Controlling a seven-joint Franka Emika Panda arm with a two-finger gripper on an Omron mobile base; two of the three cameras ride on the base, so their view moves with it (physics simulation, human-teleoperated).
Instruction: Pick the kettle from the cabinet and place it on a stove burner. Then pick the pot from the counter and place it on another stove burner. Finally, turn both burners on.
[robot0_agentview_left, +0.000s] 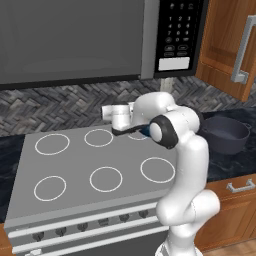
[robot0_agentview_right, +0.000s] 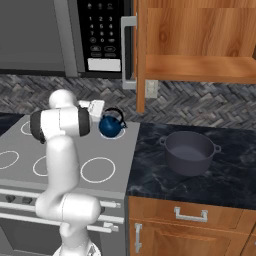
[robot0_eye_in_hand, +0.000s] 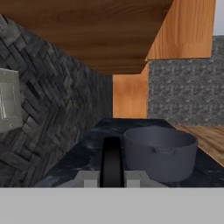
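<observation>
Right base view shows the small round dark-blue kettle with a black arched handle sitting upright on the flat grey cooktop, on the back burner ring nearest the counter. The end effector is at the kettle's handle; in the hand view its fingertips stand close on either side of the black handle band, closed on the kettle.

Just beside the kettle's ring, toward the front of the cooktop, lies a larger thin white burner ring, bare. Other white rings mark the grey surface to the kettle's far side, and a row of small dark knobs runs along the front edge.

On the other side of the kettle, the black marble-look counter with pale grey veins begins right at the cooktop's edge. On it stands the wide dark-grey round pot with two small side loop handles, lidless and upright, well apart from the kettle.

Above the kettle, a black-panelled microwave hangs beside the warm brown wooden cabinet, whose door with a long silver bar handle stands open. A dark herringbone tile wall runs behind everything, with a pale wall outlet above the counter, to the right of the kettle.
</observation>
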